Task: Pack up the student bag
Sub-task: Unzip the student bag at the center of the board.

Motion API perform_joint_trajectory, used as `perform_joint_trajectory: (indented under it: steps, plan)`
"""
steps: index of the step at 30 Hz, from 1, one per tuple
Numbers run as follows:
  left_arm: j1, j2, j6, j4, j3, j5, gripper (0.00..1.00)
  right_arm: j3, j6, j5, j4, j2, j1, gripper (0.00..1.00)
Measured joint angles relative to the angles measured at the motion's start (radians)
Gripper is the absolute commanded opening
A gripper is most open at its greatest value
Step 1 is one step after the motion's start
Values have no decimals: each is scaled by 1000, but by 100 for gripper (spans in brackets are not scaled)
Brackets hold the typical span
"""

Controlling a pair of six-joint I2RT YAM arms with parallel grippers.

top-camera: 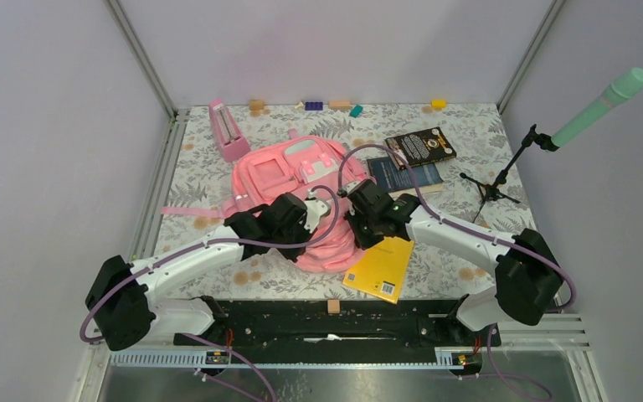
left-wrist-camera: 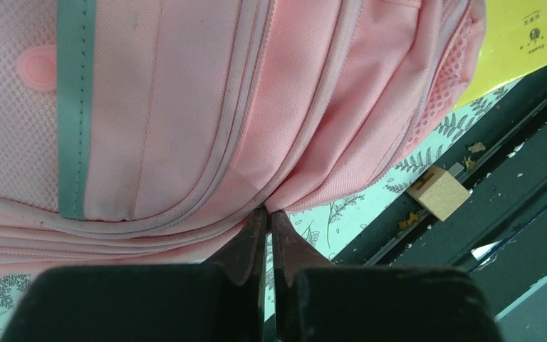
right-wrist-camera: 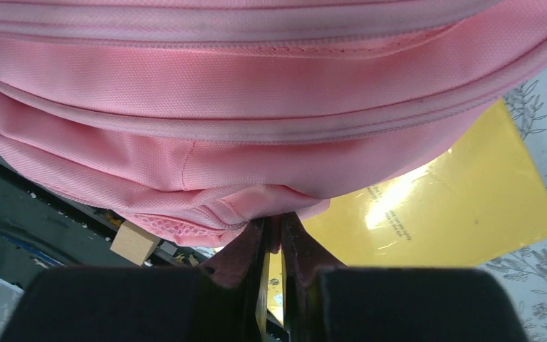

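The pink bag lies flat in the middle of the flowered table, its front pockets and grey strip facing up and one pink strap trailing off to the left. Both arms meet at its near edge.

The left gripper has its fingers pressed together on a fold of the bag's fabric, which puckers in towards the tips. The right gripper sits just beside it. Its fingers are nearly touching and are pinched on a tuck of the same near edge, where the cloth bunches up.

A yellow book lies just beside the bag's near right corner, and its far edge is hidden under the pink fabric. Beyond the right arm a blue book rests near the bag's right side, with a black book overlapping its far end. A pink metronome stands close to the bag's far left corner.

Small coloured blocks are strung along the far edge of the table. A microphone stand with a mint green microphone stands at the right. A little wooden block sits on the black rail between the arm bases.
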Motion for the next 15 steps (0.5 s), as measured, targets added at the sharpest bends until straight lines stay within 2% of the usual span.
perform_joint_trajectory:
  steps: [6, 15]
  plan:
    - [0, -2, 0, -45, 6, -14, 0, -1, 55, 18, -12, -2, 48, 0]
    - [32, -95, -27, -42, 16, -29, 0, -73, 75, 142, -24, -66, 79, 0]
